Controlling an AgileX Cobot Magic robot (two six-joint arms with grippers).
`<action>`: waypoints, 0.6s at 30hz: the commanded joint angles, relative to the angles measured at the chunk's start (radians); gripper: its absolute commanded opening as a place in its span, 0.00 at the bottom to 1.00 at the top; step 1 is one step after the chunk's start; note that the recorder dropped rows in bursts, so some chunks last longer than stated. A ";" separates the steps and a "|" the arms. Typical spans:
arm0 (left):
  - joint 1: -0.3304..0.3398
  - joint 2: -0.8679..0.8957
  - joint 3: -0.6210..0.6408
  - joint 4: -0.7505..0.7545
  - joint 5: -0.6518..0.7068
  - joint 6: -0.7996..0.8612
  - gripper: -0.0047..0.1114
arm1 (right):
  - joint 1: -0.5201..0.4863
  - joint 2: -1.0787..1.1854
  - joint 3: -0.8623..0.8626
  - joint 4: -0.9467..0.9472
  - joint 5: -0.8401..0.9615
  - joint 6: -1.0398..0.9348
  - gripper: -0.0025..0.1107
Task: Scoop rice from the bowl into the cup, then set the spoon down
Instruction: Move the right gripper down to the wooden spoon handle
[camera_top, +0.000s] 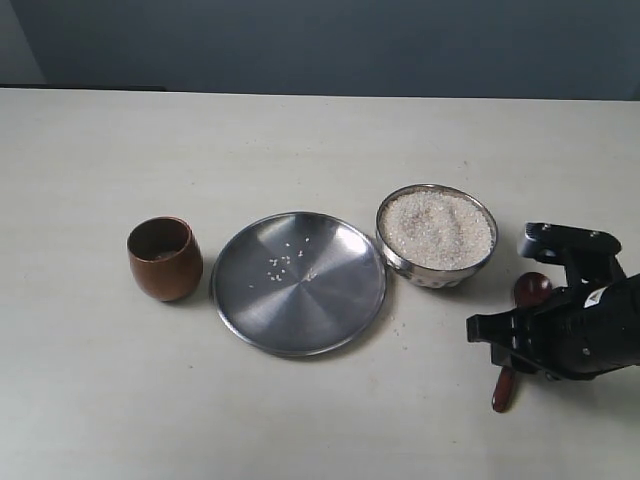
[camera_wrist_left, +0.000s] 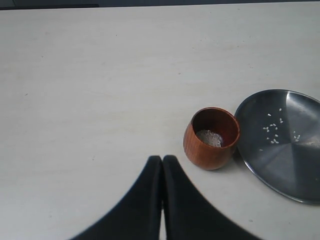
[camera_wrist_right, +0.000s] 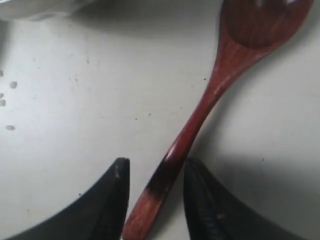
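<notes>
The dark reddish-brown wooden spoon (camera_wrist_right: 215, 82) lies flat on the table beside the small shiny steel bowl (camera_top: 432, 276). Its slim handle runs lengthwise between the nearer right gripper's (camera_wrist_right: 156, 165) parted, unclenched jaws. The left gripper (camera_wrist_left: 161, 161), pinched closed, hangs well apart.

No text, brand, number or sign can be read anywhere. A small pale patch (camera_top: 597, 296) sits on the dark right arm (camera_top: 590, 335), near the right edge of the tabletop (camera_top: 300, 420); perhaps a label, too blurred to read.
</notes>
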 joint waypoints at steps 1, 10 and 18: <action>-0.004 0.003 -0.007 0.005 -0.008 0.000 0.04 | 0.012 0.057 -0.003 0.005 -0.029 -0.002 0.34; -0.004 0.003 -0.007 0.005 -0.008 0.000 0.04 | 0.012 0.082 -0.003 -0.042 -0.031 -0.002 0.34; -0.004 0.003 -0.007 0.005 -0.008 0.000 0.04 | 0.010 0.082 -0.003 -0.083 -0.028 0.008 0.34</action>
